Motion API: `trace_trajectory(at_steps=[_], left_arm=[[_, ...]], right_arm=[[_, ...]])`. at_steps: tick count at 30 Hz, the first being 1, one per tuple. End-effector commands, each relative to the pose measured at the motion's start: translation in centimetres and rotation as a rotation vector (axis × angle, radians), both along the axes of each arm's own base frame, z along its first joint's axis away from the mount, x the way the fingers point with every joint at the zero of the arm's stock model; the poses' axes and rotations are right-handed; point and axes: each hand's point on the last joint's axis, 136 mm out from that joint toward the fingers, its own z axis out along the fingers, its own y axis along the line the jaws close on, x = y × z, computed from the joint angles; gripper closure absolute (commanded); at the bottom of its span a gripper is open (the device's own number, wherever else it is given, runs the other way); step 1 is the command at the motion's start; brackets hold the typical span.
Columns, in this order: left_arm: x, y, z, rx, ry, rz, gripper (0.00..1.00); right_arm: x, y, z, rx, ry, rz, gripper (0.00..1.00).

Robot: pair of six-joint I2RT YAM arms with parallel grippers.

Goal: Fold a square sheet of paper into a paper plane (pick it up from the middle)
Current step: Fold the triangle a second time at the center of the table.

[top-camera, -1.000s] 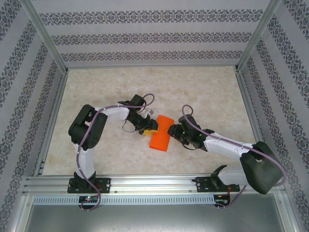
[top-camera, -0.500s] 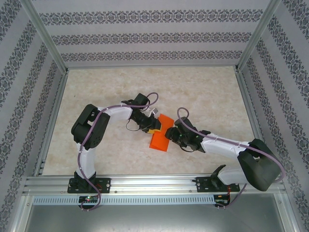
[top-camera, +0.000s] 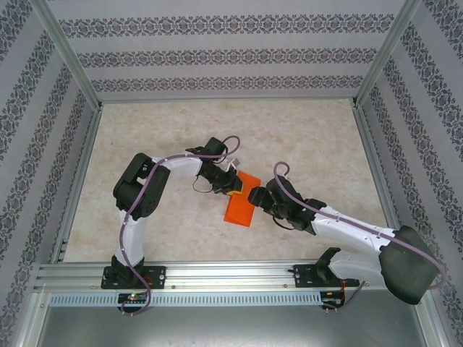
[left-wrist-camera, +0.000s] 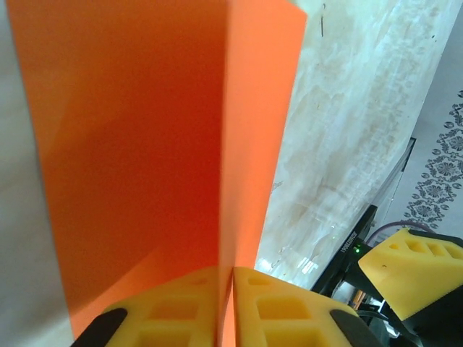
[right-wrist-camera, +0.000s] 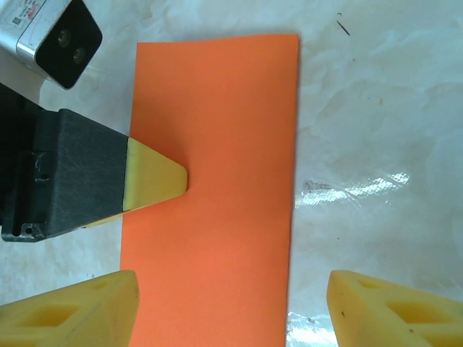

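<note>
The square sheet of paper [top-camera: 239, 202] is bright orange and lies folded in half as a long rectangle in the middle of the table. My left gripper [top-camera: 231, 186] is shut on its left long edge; in the left wrist view the yellow pads [left-wrist-camera: 275, 303] pinch the paper [left-wrist-camera: 145, 144], which rises as two layers. My right gripper [top-camera: 255, 196] stands open at the paper's right side. In the right wrist view its fingers [right-wrist-camera: 94, 307] straddle the paper [right-wrist-camera: 217, 130], with the left gripper's yellow fingertip [right-wrist-camera: 155, 181] resting on the sheet.
The marble-patterned tabletop [top-camera: 304, 137] is ringed by aluminium posts and patterned walls [top-camera: 217, 58]. A metal rail [top-camera: 231, 273] at the near edge carries both arm bases. One yellow finger of the right gripper [left-wrist-camera: 412, 267] shows close by in the left wrist view.
My left gripper slid right onto the paper's edge and closed on it. My right gripper opened wider and drew back slightly. The paper stayed roughly in place.
</note>
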Motion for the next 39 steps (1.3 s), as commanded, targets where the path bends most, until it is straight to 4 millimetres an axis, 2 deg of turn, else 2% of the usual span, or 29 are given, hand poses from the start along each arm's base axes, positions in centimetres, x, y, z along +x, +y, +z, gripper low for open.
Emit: trace_trajectory(at_steps=[1,9,13,17,19,23,24,29,34,39], left_arm=[[1.2,-0.2,1.6,-0.017,-0.067,0.014,0.9],[0.9,2.1,2.8,0.064,-0.108,0.132,0.96],[0.8,2.9,2.8,0.096,-0.114,0.155,0.96],[0.9,3.3,1.8,0.128,-0.103,0.165,0.95],[1.0,2.8,1.8,0.104,-0.089,0.163,0.96],[1.6,2.7,2.4,0.109,-0.103,0.181,0.96],[1.8,2.9,2.5,0.125,-0.109,0.186,0.96],[2.1,2.5,1.5,0.131,-0.089,0.175,0.95],[2.0,2.1,1.0,0.12,-0.066,0.159,0.94],[1.8,2.2,0.9,0.126,-0.061,0.157,0.91]], right_arm=[[-0.4,0.1,0.6,-0.028,-0.045,0.052,0.29],[-0.2,2.9,3.9,-0.149,-0.26,0.236,0.28],[-0.5,4.2,4.3,-0.254,-0.349,0.305,0.28],[-0.7,5.3,4.0,-0.318,-0.385,0.365,0.29],[-0.6,5.2,4.3,-0.35,-0.411,0.361,0.29],[-0.2,2.8,4.5,-0.41,-0.409,0.252,0.29],[-0.3,2.7,4.6,-0.398,-0.414,0.249,0.29],[-1.4,4.8,4.4,-0.315,-0.452,0.371,0.3],[-2.6,7.3,4.0,-0.354,-0.512,0.531,0.29],[-3.2,9.8,3.2,-0.475,-0.533,0.645,0.27]])
